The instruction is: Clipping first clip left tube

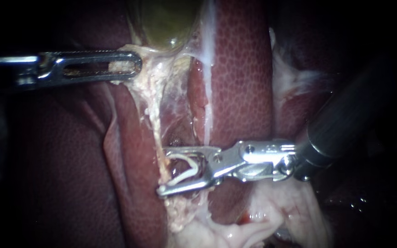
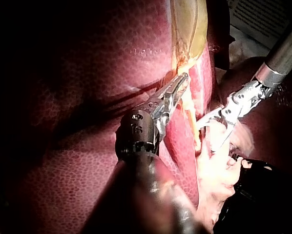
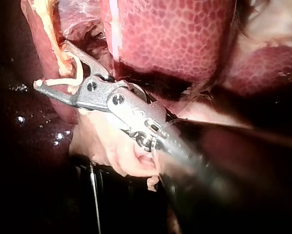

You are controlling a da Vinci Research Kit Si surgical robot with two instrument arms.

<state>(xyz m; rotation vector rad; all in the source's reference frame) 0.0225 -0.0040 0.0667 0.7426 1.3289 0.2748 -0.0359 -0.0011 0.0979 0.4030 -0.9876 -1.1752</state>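
Observation:
My left instrument [image 1: 132, 64] comes in from the left. Its long slotted jaws are shut on pale tissue at the neck of the gallbladder [image 1: 166, 23], holding it up. From there a pale, crusted tube [image 1: 152, 115] runs down. My right instrument [image 1: 164, 171] reaches it from the right, jaws wide apart around the tube, with a white open clip [image 1: 187, 167] seated between them and touching both. In the right wrist view the clip [image 3: 72, 78] sits in the jaws [image 3: 53, 66] beside the yellowish tube [image 3: 48, 19]. The left wrist view shows my left instrument's jaws [image 2: 177, 90] and my right instrument [image 2: 221, 117] close by.
Dark red liver [image 1: 240, 69] lies on both sides of the tube. A white band of tissue [image 1: 207, 92] runs down the liver just to the tube's right. Pale fatty tissue [image 1: 253, 225] bunches below my right instrument.

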